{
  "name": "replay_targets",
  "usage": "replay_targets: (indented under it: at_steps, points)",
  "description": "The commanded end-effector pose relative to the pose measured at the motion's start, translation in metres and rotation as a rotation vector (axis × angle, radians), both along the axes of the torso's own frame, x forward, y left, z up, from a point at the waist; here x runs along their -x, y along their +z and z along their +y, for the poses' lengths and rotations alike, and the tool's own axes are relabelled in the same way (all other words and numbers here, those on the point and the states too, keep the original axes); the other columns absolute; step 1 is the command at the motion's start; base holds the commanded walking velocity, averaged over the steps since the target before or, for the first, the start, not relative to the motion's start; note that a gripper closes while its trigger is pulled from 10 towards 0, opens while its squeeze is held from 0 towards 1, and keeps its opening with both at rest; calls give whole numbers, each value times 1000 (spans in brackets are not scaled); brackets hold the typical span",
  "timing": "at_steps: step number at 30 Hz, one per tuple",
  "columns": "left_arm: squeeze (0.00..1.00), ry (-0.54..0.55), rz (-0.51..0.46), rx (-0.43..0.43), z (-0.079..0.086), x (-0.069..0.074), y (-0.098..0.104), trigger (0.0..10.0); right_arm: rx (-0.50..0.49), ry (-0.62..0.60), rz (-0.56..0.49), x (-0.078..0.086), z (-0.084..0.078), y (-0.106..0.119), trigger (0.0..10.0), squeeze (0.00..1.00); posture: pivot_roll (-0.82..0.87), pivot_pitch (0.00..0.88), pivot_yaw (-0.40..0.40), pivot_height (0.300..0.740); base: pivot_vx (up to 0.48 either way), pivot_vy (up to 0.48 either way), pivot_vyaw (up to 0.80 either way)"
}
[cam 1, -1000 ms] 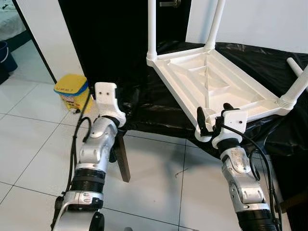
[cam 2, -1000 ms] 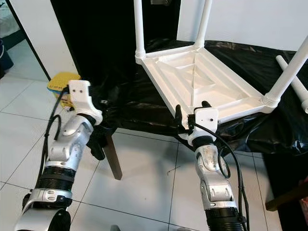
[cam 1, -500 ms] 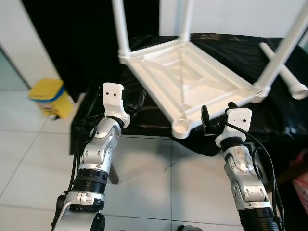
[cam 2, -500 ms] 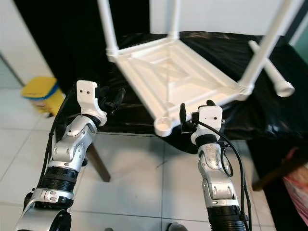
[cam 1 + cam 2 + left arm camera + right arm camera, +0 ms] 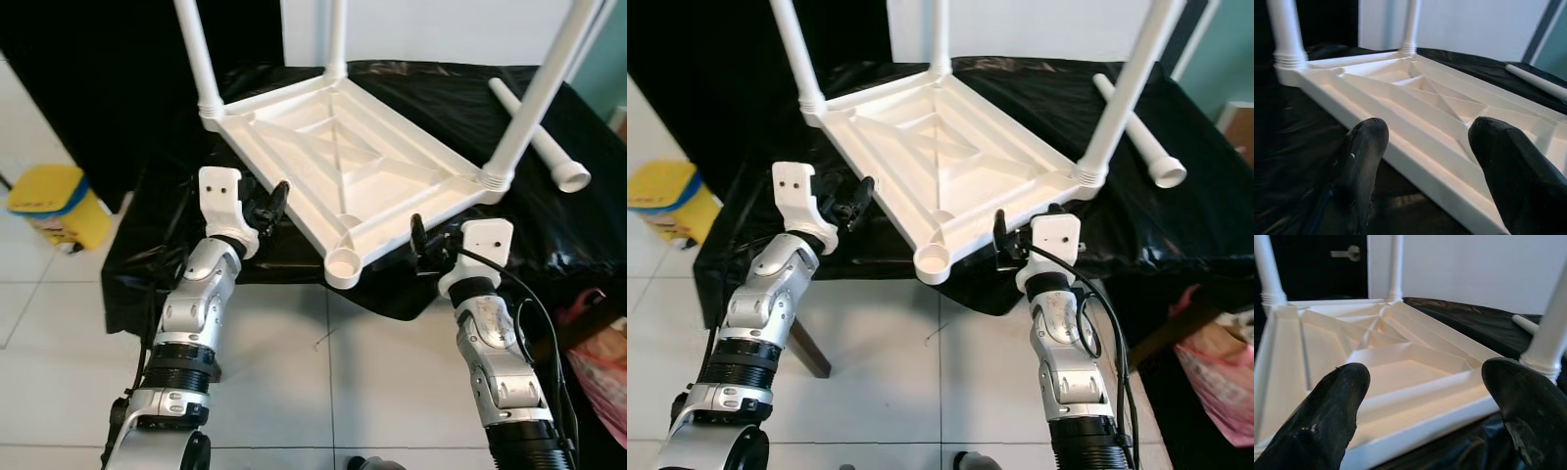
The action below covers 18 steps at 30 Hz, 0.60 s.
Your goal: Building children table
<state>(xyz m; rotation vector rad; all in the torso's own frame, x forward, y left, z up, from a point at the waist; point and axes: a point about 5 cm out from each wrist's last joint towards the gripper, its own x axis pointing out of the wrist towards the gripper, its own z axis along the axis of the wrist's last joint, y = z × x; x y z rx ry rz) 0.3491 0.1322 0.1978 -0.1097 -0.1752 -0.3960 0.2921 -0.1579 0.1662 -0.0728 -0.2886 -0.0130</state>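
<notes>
A white plastic children's table (image 5: 392, 186) lies upside down on a black-covered surface. Three white legs (image 5: 539, 88) stand up from its corners. The near corner has an empty round socket (image 5: 343, 264). One loose leg (image 5: 537, 135) lies on the black cover at the back right. My left gripper (image 5: 266, 208) is open beside the table's left rim. In the left wrist view the rim (image 5: 1415, 161) runs between the two fingers (image 5: 1364, 161). My right gripper (image 5: 434, 240) is open just before the front right rim, with that rim (image 5: 1415, 431) between its fingers (image 5: 1327, 416).
A yellow bin (image 5: 47, 201) stands on the white tiled floor at the left. A wooden support leg (image 5: 808, 348) shows under the black cover. A pink bag (image 5: 600, 343) sits at the right edge. Behind the table are a dark door and a white wall.
The camera has swung so the table sits more centred. My left gripper has moved roughly level to the table's left rim. The right gripper stays at the front rim.
</notes>
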Motion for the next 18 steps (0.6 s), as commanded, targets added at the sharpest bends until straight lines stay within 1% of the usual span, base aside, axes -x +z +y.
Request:
replay_targets:
  at_steps: [1, 5, 18]
  points:
    - [0, -12, 10, -6, -1, 1, -2, 10000, 0, -5, 4, 0, -1, -2, 10000, 0, -147, 72, 5, 740, 0, 0, 0]
    - [0, -4, 4, 7, 1, 0, 1, 10000, -2, -8, 2, 0, -2, -1, 10000, 0, -148, 80, 9, 740, 0, 0, 0]
    - [0, -5, -3, 18, 1, 1, 3, 10000, -4, -18, 4, 1, -4, -2, 10000, 0, -147, 88, 9, 740, 329, 0, 0]
